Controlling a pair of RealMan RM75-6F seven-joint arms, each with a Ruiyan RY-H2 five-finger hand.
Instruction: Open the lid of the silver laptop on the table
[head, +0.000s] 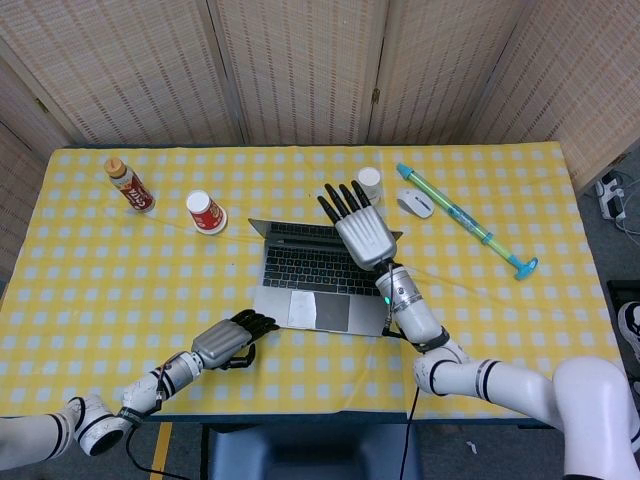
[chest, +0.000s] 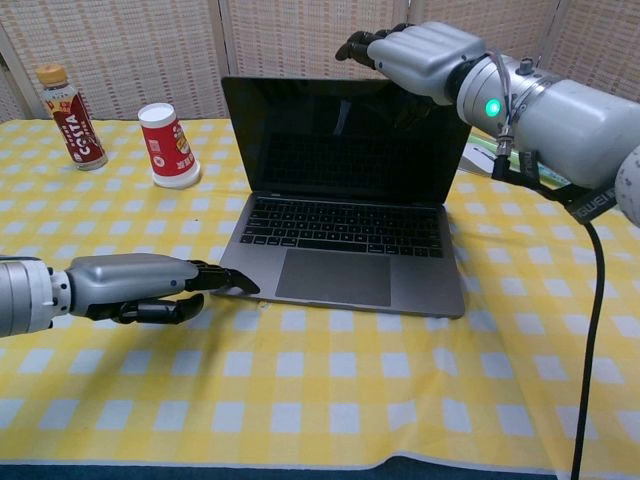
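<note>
Bottle (head: 129, 185), red cup (head: 205, 212), mouse (head: 415, 203)

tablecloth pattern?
Yellow and white checks on the tablecloth, clearest in the chest view.

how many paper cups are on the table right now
2. A red paper cup stands left of the laptop; a white paper cup stands behind it, partly hidden by the right robot hand.
</note>
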